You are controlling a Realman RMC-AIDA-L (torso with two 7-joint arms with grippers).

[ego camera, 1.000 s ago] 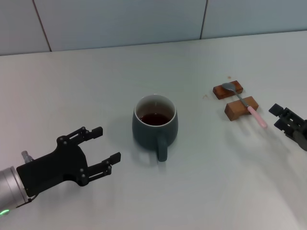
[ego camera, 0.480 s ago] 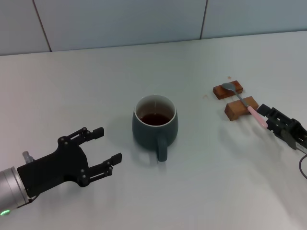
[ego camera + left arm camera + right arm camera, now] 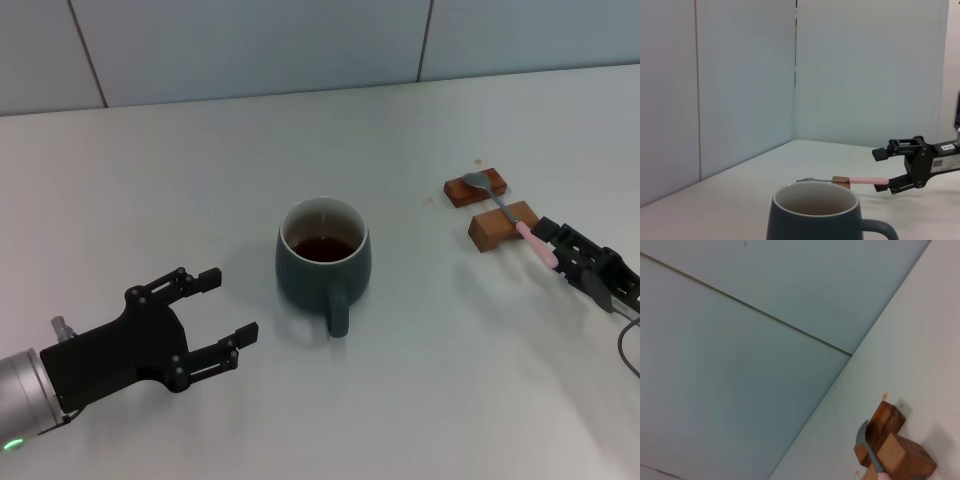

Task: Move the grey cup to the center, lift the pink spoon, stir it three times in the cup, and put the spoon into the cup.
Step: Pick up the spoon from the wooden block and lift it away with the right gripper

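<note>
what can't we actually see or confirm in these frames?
- Spoon: head view, handle tip beside the right gripper; contact unclear.
- Right gripper: own wrist view shows no fingers; only the wooden blocks and part of the spoon.
- Mug: left wrist view, base cut off, coffee hidden by the rim.
- Left gripper: open, away from the mug.

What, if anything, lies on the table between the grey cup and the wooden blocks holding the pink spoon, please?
Nothing: in the head view only bare white table separates the grey cup from the wooden blocks.

White table (image 3: 200,170), grey cup (image 3: 322,262) mid-table, two wooden blocks (image 3: 490,209) bearing pink spoon (image 3: 520,225)
</note>
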